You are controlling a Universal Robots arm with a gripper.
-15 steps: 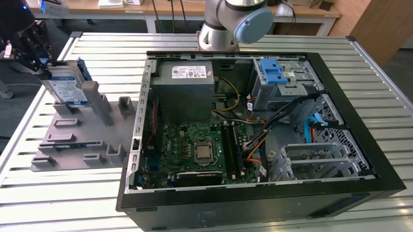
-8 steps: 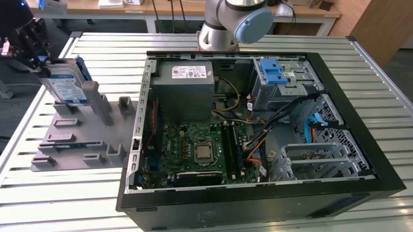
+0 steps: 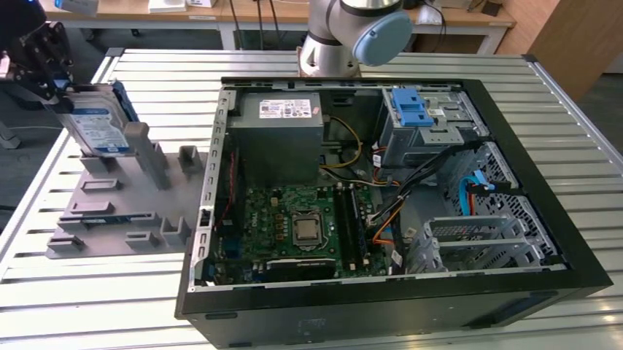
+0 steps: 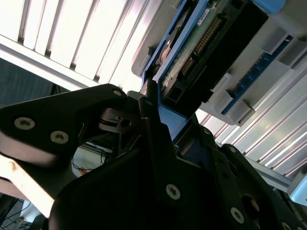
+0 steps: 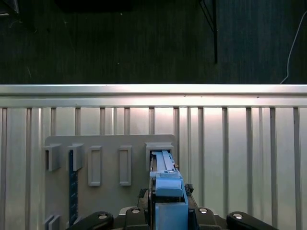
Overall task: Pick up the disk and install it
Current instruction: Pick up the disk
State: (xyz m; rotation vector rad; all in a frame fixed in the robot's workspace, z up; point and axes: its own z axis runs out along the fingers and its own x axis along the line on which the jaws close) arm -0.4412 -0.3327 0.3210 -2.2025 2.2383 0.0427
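The pick-up half of the task is in hand; by the look of things, installing has not begun. The ribbed aluminium table point(image 3: 98, 306) carries the open black computer case point(image 3: 389, 295), in which a perforated grey metal cage point(image 3: 477, 240) stands with no drive in it. On the exterior view's left lies a matte grey plastic holder plate point(image 3: 117, 211) studded with blocky rectangular slots and posts. The disk point(image 3: 98, 127) stands on edge over that plate, tilted, a flat silver slab with a white-and-blue label and a blue plastic frame. Its lower end is at one of the slots, and whether it rests in it or has cleared it cannot be told. The black gripper point(image 3: 58, 91) is clamped on the disk's upper end; in the second wrist view one dark finger point(image 4: 153, 134) presses flat against the blue frame. Judging from this, freeing the disk calls for a firm pinch and a pull in line with the slot's walls, since the smooth plastic frame could slip or snag
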